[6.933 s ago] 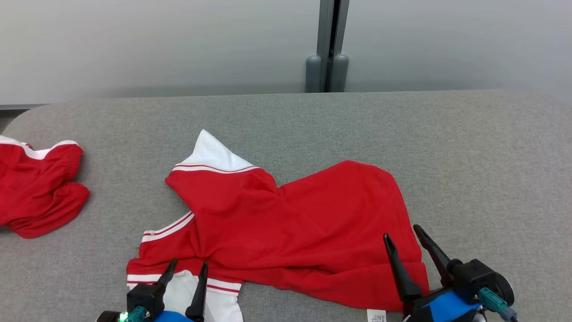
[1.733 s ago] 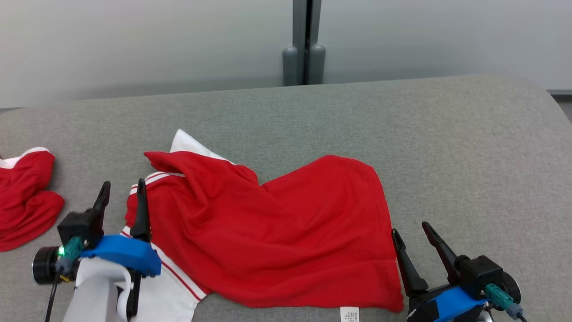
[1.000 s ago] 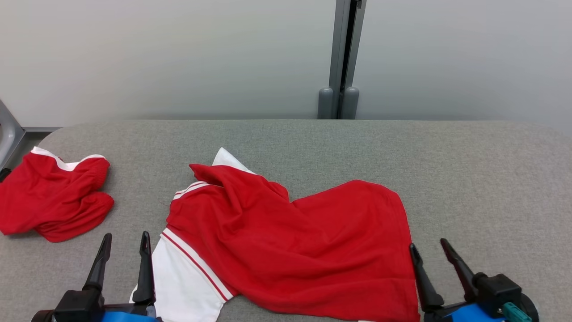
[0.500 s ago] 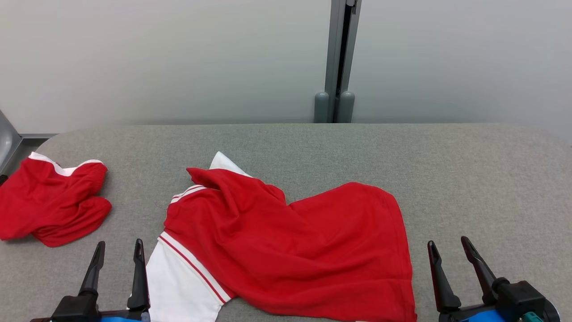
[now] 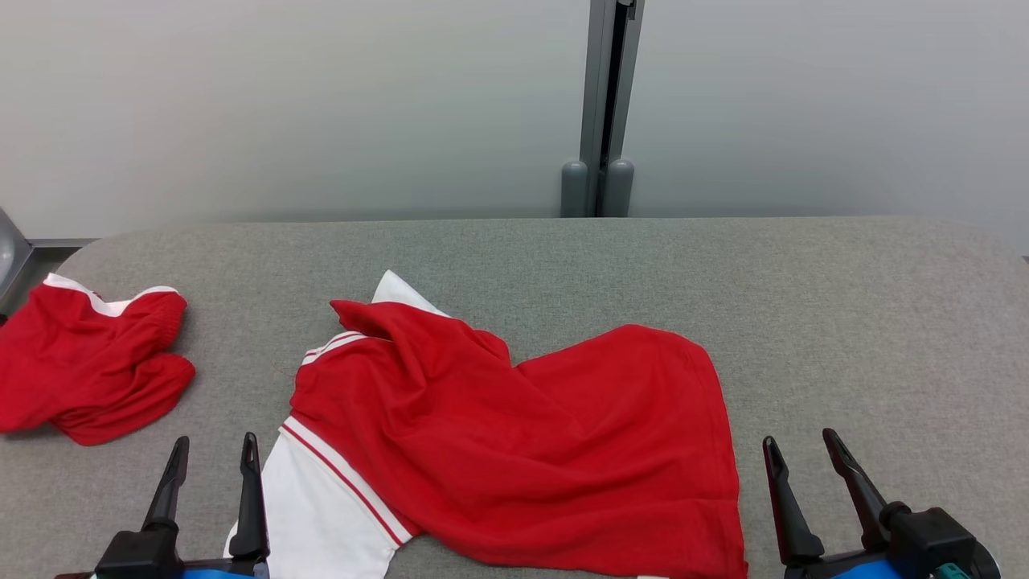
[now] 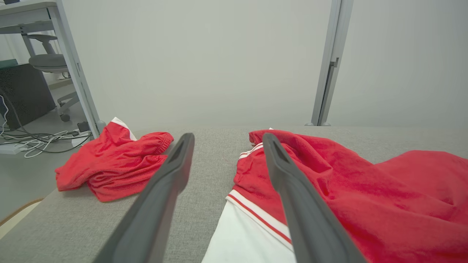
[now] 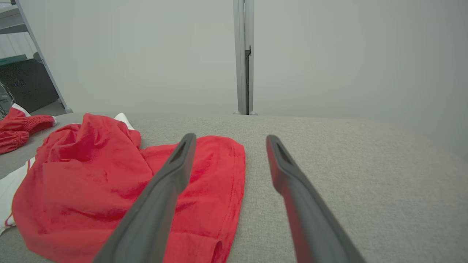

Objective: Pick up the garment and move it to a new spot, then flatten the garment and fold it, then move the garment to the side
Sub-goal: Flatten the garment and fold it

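Red garment: near hem cut off | left gripper, right gripper: fingers spread, empty

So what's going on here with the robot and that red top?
A two-armed robot is working on a red and white garment, which lies rumpled, not yet flat or folded, on the grey padded table. Neither gripper holds it: the left gripper is open beside its white part, and the right gripper is open off its right edge. A second red garment lies bunched at the table's left end.

Soft matt cloth garment, rough woven grey table, matt fingers
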Robot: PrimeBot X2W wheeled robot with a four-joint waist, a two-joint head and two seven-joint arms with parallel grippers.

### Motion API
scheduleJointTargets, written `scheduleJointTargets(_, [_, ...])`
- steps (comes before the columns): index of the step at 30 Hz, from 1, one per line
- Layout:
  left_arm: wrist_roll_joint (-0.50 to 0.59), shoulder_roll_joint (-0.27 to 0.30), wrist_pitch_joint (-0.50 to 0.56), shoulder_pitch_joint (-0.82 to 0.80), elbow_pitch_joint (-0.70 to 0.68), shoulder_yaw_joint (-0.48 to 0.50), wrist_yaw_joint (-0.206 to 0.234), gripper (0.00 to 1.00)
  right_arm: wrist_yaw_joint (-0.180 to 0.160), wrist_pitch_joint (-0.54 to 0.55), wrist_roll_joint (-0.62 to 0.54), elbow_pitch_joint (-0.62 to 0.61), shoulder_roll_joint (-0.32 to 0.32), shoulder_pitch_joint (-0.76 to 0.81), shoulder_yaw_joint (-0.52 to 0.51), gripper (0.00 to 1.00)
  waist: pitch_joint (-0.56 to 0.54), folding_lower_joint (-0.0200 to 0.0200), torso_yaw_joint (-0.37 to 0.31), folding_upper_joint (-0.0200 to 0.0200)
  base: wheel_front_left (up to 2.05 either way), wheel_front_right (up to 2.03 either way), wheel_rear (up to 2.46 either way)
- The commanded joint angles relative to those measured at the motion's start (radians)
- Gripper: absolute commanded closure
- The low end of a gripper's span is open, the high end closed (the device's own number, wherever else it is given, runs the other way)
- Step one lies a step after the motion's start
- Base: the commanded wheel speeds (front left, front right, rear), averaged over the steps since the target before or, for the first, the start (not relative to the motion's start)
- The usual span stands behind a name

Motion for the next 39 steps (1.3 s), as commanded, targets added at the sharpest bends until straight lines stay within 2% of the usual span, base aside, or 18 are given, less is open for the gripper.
scheduleJointTargets(1, [0.007, 0.002, -0.005, -0.012, 0.000, 0.002, -0.001, 0.00, 0.000, -0.001, 0.006, 0.002, 0.001, 0.007, 0.000, 0.00, 0.000, 0.0000, 0.000, 0.0001, 0.00, 0.00, 0.00])
scheduleJointTargets(14, [-0.009, 0.002, -0.005, -0.012, 0.064, 0.016, -0.001, 0.00, 0.000, -0.001, 0.017, 0.050, 0.001, 0.017, 0.006, 0.00, 0.006, 0.0000, -0.008, 0.0001, 0.00, 0.00, 0.00])
scheduleJointTargets(24, [-0.035, 0.013, -0.005, -0.018, 0.215, 0.024, -0.001, 0.00, 0.000, -0.001, 0.046, 0.205, 0.000, 0.034, 0.093, 0.00, 0.022, 0.0000, -0.020, 0.0001, 0.00, 0.00, 0.00])
scheduleJointTargets(39, [-0.054, 0.032, -0.005, -0.074, 0.410, 0.003, -0.001, 0.00, 0.000, -0.001, 0.081, 0.378, 0.000, -0.039, 0.158, 0.00, 0.046, 0.0000, -0.034, 0.0001, 0.00, 0.00, 0.00])
